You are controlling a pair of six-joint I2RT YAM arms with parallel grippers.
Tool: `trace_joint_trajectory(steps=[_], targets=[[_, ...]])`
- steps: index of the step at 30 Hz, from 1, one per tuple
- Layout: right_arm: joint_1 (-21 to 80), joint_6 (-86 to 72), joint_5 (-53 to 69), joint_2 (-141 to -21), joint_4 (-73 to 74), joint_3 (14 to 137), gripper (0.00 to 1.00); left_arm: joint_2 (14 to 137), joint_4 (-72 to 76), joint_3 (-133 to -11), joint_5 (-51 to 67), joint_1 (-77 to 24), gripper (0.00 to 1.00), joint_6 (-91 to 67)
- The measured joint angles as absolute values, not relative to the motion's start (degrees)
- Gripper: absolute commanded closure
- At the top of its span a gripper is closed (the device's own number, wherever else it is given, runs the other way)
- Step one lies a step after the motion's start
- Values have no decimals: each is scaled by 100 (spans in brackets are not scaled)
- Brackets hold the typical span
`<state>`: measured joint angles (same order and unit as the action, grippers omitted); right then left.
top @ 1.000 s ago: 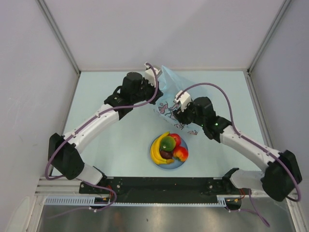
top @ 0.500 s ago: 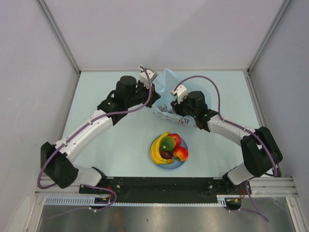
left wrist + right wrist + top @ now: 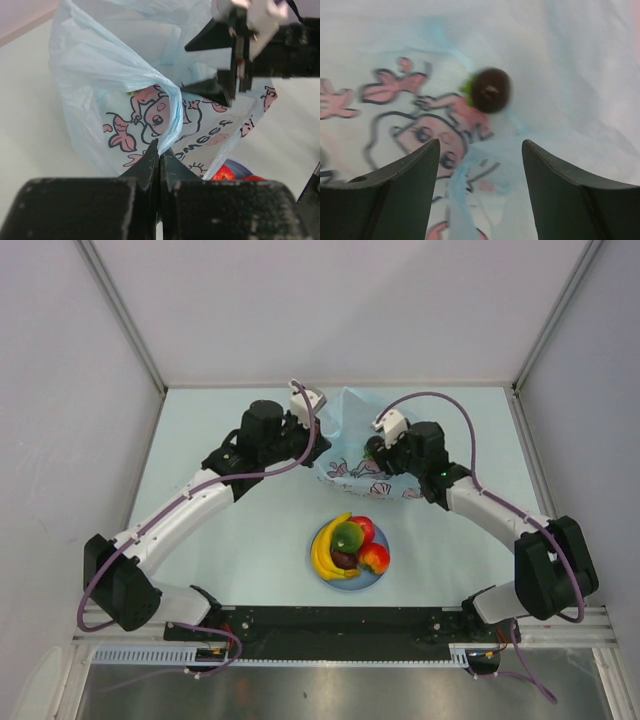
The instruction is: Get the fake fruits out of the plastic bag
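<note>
The light-blue plastic bag (image 3: 352, 462) with its cartoon girl print lies at the back of the table. My left gripper (image 3: 322, 432) is shut on a raised fold of the bag (image 3: 167, 107), its tips (image 3: 160, 146) pinching the film. My right gripper (image 3: 372, 452) hovers open just over the bag, nothing between its fingers (image 3: 480, 146). A dark round fruit (image 3: 490, 90) with a green bit beside it lies among the bag's folds ahead of the right fingers. A banana (image 3: 325, 556), a green fruit (image 3: 348, 536), red ones (image 3: 374, 558) and a dark one (image 3: 343, 560) sit on the blue plate (image 3: 322, 576).
The plate stands in the near middle of the table, close to the bag's front edge; a red fruit (image 3: 223, 173) on it shows under the bag in the left wrist view. White walls enclose the table on three sides. The arms' base rail (image 3: 340, 622) runs along the near edge.
My right gripper has moved from the bag's near side toward the back and right, over the bag. The left gripper shifted its fold slightly sideways. The bag now lies more spread out.
</note>
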<state>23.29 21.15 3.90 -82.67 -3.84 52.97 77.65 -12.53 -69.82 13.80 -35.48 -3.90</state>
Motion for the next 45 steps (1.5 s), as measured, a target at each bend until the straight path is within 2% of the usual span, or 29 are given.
trace_joint_trajectory(steps=[4,8,10,12,18,24,33,45], targets=[[2936,2217,692,-8195,-532,5301,32,7944,-1372,-7122,1380,-3548,100,-67],[2945,2134,851,-8510,-812,5424,34,8226,-1461,-7382,1306,-3548,100,467],[2816,2043,899,-8925,-1103,5618,29,8250,-1472,-7400,1251,-3551,100,727],[2689,1959,904,-9264,-1356,5717,18,8250,-1466,-7400,1205,-3551,100,915],[2440,1890,810,-10259,-1636,6160,9,8250,-1406,-7397,1129,-3551,100,1243],[2432,1988,644,-10901,-1898,6573,4,8364,-1157,-7406,1135,-3551,100,1516],[2414,2613,-145,-11834,-2043,7258,0,8586,-1135,-7435,1107,-3551,100,1809],[2231,2676,-469,-11858,-1245,7472,0,8788,-1122,-7588,1070,-3551,100,1852]])
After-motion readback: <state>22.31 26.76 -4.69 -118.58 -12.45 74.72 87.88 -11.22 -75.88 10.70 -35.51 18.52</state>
